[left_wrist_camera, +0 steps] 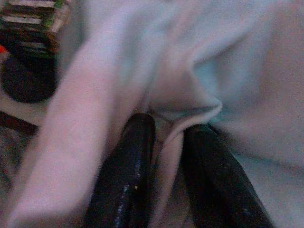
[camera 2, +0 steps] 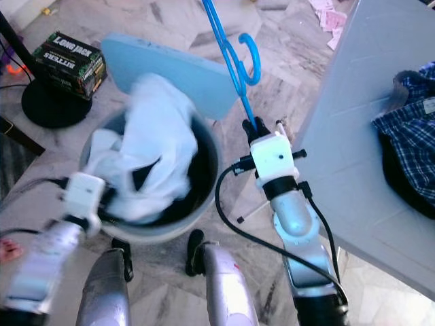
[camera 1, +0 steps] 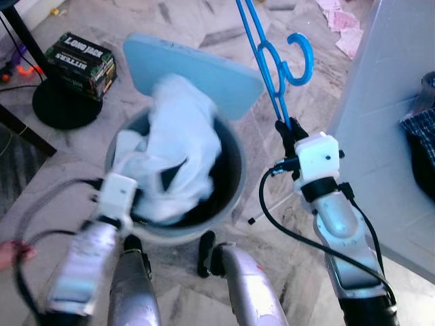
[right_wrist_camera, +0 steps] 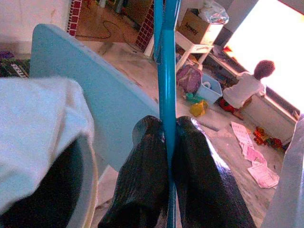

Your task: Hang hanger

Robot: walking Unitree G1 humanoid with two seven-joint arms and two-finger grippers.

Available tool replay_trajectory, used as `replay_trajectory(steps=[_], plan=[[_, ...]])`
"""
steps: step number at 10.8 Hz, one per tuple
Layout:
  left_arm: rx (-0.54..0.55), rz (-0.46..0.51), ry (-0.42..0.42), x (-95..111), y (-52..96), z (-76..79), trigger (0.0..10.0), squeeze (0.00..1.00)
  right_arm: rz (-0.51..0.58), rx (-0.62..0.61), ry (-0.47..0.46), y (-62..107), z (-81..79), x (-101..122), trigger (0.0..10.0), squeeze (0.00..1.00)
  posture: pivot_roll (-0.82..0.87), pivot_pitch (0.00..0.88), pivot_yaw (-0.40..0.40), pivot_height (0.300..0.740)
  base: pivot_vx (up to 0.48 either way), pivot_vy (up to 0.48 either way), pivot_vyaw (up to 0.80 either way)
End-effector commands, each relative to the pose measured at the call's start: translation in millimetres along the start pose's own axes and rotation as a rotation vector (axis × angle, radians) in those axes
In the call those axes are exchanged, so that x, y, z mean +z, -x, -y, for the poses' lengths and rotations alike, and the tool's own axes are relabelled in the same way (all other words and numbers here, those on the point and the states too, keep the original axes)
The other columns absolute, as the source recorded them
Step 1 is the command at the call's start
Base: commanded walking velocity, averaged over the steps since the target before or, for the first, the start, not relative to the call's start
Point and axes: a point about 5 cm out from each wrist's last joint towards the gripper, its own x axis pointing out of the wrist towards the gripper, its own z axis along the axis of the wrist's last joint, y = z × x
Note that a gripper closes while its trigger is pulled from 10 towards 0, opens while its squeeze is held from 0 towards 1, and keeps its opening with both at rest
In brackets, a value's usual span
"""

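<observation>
A blue plastic hanger (camera 1: 272, 61) stands upright in front of me, its hook (camera 1: 302, 58) curling to the right. My right gripper (camera 1: 289, 130) is shut on its lower bar; in the right wrist view the two black fingers (right_wrist_camera: 147, 180) pinch the blue hanger (right_wrist_camera: 166, 95). A white garment (camera 1: 177, 142) bulges out of a grey round basket (camera 1: 234, 183). My left gripper (left_wrist_camera: 166, 142) is shut on a fold of that white garment (left_wrist_camera: 142, 71), low at the basket's near left side.
A light blue chair backrest stands behind the basket. A green box (camera 1: 81, 58) and a black stand base (camera 1: 64, 105) sit at the far left. A white table (camera 1: 387, 136) with plaid cloth (camera 1: 421, 132) stands to the right. A person (right_wrist_camera: 247, 88) sits far off.
</observation>
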Motion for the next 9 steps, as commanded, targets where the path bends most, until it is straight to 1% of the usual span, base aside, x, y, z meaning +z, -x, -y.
replay_trajectory(steps=[1, 3, 5, 6, 7, 8, 9], plan=[[0.042, -0.081, -0.002, -18, 2.2, -5.5, 10.0, 1.00, -0.011, -0.016, 0.010, 2.7, 3.0, -4, 10.0, 0.00, 0.00, 0.376, -0.167, 0.740, 0.000, 0.000, 0.00], [0.109, -0.091, -0.037, -18, -1.2, -18.4, 10.0, 1.00, -0.014, -0.021, 0.010, 4.4, 3.2, -6, 10.0, 0.00, 0.00, 0.375, -0.162, 0.740, 0.000, 0.000, 0.00], [0.155, -0.079, -0.044, -13, -5.5, -27.1, 10.0, 1.00, -0.015, -0.025, 0.011, 5.3, 3.6, -6, 10.0, 0.00, 0.00, 0.373, -0.160, 0.740, 0.000, 0.000, 0.00], [0.163, -0.049, -0.058, -7, -7.4, -29.4, 10.0, 1.00, -0.015, -0.027, 0.012, 5.2, 4.0, -6, 10.0, 0.00, 0.00, 0.373, -0.159, 0.740, 0.000, 0.000, 0.00], [0.162, 0.000, -0.067, 1, -9.1, -29.9, 10.0, 1.00, -0.016, -0.030, 0.012, 4.9, 4.1, -7, 10.0, 0.00, 0.00, 0.373, -0.157, 0.740, 0.000, 0.000, 0.00], [0.139, 0.016, -0.061, 2, -11.6, -25.1, 10.0, 1.00, -0.014, -0.031, 0.012, 4.4, 3.8, -7, 10.0, 0.00, 0.00, 0.374, -0.158, 0.740, 0.000, 0.000, 0.00], [0.127, 0.032, -0.053, 4, -13.9, -21.7, 10.0, 0.36, -0.014, -0.032, 0.011, 4.5, 3.7, -7, 10.0, 0.00, 0.00, 0.374, -0.158, 0.740, 0.000, 0.000, 0.00]])
